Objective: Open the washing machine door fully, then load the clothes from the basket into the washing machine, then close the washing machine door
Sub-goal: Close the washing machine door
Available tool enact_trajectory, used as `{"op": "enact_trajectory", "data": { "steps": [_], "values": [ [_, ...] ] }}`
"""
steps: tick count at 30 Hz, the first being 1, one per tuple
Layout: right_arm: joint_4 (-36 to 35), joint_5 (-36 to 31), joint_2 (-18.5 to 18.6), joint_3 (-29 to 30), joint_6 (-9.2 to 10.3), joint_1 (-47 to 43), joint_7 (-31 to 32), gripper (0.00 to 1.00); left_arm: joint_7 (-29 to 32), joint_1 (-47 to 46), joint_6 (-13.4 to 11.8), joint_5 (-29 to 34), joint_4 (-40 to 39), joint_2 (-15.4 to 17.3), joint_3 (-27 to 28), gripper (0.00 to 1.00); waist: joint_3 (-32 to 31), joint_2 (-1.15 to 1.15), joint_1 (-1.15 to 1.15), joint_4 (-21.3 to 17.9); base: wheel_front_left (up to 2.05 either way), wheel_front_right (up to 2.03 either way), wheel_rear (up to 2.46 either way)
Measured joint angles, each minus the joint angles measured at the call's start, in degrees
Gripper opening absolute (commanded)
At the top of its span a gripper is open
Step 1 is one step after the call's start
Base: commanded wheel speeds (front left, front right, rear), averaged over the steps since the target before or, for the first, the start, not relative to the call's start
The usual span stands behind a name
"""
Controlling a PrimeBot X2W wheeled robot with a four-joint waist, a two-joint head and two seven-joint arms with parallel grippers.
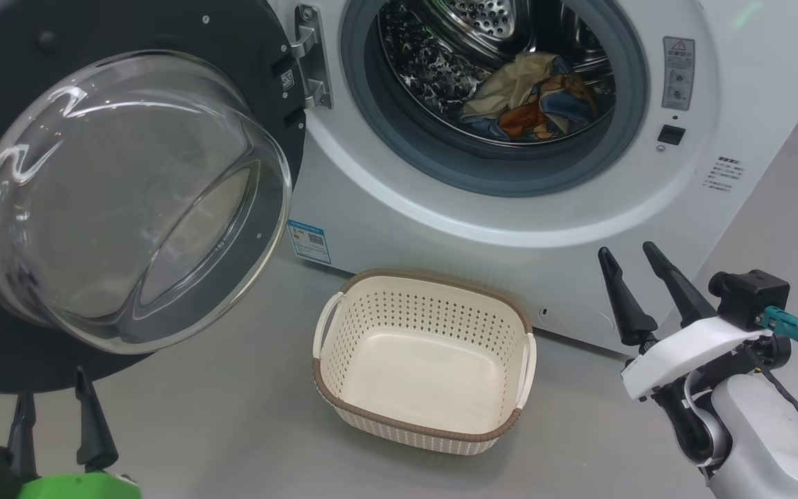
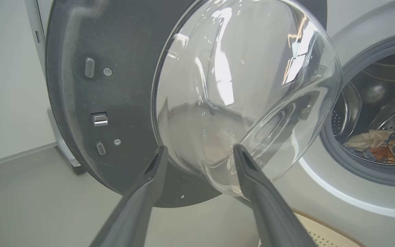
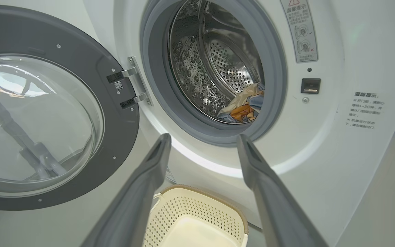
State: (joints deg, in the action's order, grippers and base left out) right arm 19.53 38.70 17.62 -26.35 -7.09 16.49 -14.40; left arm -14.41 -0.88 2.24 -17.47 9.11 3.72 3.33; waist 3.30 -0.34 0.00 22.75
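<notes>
Washing machine door (image 1: 129,201): swung wide on its metal hinge (image 1: 310,59) at the left edge of the opening. Its dark inner side and bulging glass bowl face out toward the robot.
Washing machine (image 1: 440,229): its white front is open, with the grey gasket (image 1: 371,125) ringing the perforated steel drum (image 1: 482,21). A blue label (image 1: 309,241) sits at the lower left corner of the front.
Clothes (image 1: 530,97): a crumpled heap of blue, orange-brown and cream lying on the bottom of the drum, just behind the gasket's lower edge.
Basket (image 1: 433,278): upright on the grey floor (image 1: 233,416), just in front of the machine's lower edge and below the opening. Its bare cream bottom shows.
Left gripper (image 1: 51,382): fingers spread well apart with nothing between them. It sits low at the door's bottom rim and points up at the glass bowl. In the left wrist view its tips overlap the bowl's underside, and I cannot tell whether they touch it.
Right gripper (image 1: 626,248): fingers parted and gripping nothing. It is to the right of the basket, near the lower right of the machine's front, and aims up toward the drum opening.
</notes>
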Motion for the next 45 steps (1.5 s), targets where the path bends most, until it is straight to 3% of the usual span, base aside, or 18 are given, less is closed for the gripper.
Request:
{"op": "enact_trajectory", "data": {
  "steps": [11,37,38,40,41,45],
  "values": [
    [-0.02,0.00,-0.35,-1.60,0.00,0.03,0.00,1.00,0.00,0.26,-0.90,-0.02,-0.82,-0.13,1.09,1.00,0.37,0.00,0.00,1.79,0.00,0.00,0.00],
    [0.09,0.51,-0.21,-2.85,0.00,0.08,0.00,1.00,0.00,1.25,-0.91,-0.01,-3.10,-0.12,2.37,1.00,0.45,0.00,0.00,0.95,0.00,0.00,0.00],
    [0.09,0.51,-0.18,-2.86,0.00,0.08,0.00,1.00,0.00,1.26,-0.90,-0.02,-3.10,-0.12,2.40,0.64,0.46,0.00,0.00,0.90,0.00,0.00,0.00],
    [0.14,0.59,-0.04,-2.87,0.00,0.09,0.00,1.00,0.00,1.27,-0.90,-0.03,-3.10,-0.11,2.49,0.11,0.46,0.00,0.00,0.80,0.00,0.00,0.00],
    [0.18,0.67,0.00,-2.86,0.00,0.10,0.00,1.00,0.00,1.27,-0.90,-0.07,-3.15,-0.10,2.58,0.00,0.45,0.00,0.00,0.75,0.00,0.00,0.00],
    [0.21,0.67,-0.01,-2.90,0.00,0.13,0.00,1.00,0.00,1.20,-0.86,0.11,-5.70,0.82,2.49,0.00,0.37,0.00,0.00,0.55,0.00,0.00,0.00]
  ]
}}
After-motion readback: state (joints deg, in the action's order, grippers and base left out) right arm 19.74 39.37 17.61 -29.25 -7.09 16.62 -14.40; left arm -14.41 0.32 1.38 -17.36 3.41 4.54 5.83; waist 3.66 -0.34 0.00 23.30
